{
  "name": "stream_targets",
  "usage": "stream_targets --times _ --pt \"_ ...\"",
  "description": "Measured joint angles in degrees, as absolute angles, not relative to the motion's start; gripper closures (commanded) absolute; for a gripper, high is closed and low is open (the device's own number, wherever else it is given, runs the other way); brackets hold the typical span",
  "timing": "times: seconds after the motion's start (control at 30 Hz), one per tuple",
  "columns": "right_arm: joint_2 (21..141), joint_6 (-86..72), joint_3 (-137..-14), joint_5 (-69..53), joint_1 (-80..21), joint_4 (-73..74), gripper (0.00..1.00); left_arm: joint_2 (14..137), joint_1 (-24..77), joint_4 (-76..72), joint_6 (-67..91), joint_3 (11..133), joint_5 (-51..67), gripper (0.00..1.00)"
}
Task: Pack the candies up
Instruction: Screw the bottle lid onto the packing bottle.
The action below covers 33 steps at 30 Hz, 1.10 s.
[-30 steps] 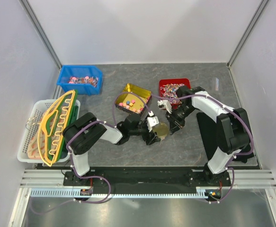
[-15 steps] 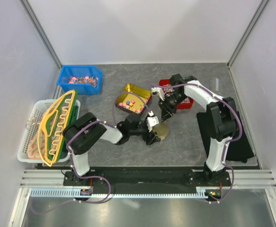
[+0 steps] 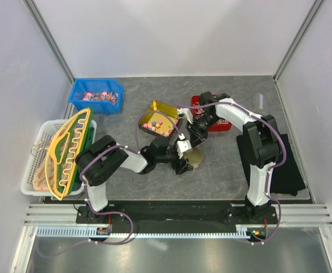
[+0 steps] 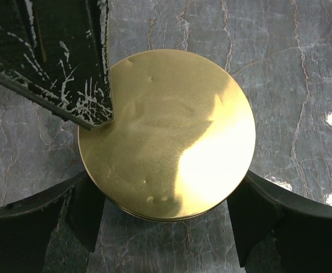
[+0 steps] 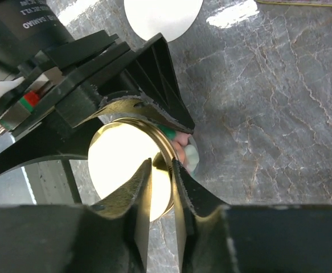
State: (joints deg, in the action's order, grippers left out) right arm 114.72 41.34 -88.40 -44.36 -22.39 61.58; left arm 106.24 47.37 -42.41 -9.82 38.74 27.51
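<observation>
**A:** What moved in the last second?

**B:** Only the right arm. It was out to the right of the round tin, swung past the red bin, and now has the right claw down on the tin. The left arm hasn't budged.

**A:** Claw states?

**B:** The left claw is clamped on the tin's sides, pinning it to the worktop. The right claw is almost pressed together, pinching the rim of the gold lid. One finger is over the lid and the other is outside its edge.

**A:** Lid seated?

**B:** Looks it. The right wrist view shows the tin's clear side next to the outer finger, with candies showing through: pink, green, something pale. The lid lies on top, with no sign of being off-centre or tipped.

**A:** Meaning for the task?

**B:** My read is we're on the lid step for this tin. Two-arm setup: left holds, right works the lid. Whether the lid is going on or coming off, I can't say from this.

**A:** Candies relative to the claws?

**B:** The ones in the tin are under the lid, just beside the right claw's outer finger and between the left claw's fingers. The rest sit in the open box, further out and to the left of the tin, clear of both claws.
</observation>
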Motion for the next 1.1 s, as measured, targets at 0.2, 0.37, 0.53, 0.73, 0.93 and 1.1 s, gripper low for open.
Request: stream_targets --times 0.2,0.37,0.53,0.73,0.93,1.1 --pt "114.3 41.3 -86.7 -44.9 -22.2 59.6 0.80 106.2 47.4 -42.4 -9.8 38.7 27.5 0.43" --pt "111.4 41.4 -83.7 -43.9 -22.1 57.4 0.81 106.2 47.4 -42.4 -9.8 38.7 27.6 0.43" --pt "109.3 41.4 -81.6 -42.5 -21.4 56.6 0.83 106.2 47.5 -42.4 -9.8 38.7 27.7 0.43" --pt "106.3 41.6 -78.5 -40.6 -20.6 56.2 0.84 106.2 47.5 -42.3 -9.8 38.7 27.7 0.43" --pt "103.9 42.2 -76.1 -39.3 -20.3 56.3 0.85 106.2 47.5 -42.3 -9.9 38.7 27.9 0.43" --pt "102.0 42.8 -74.2 -38.6 -20.1 57.3 0.85 106.2 47.5 -42.3 -9.9 38.7 28.0 0.43"
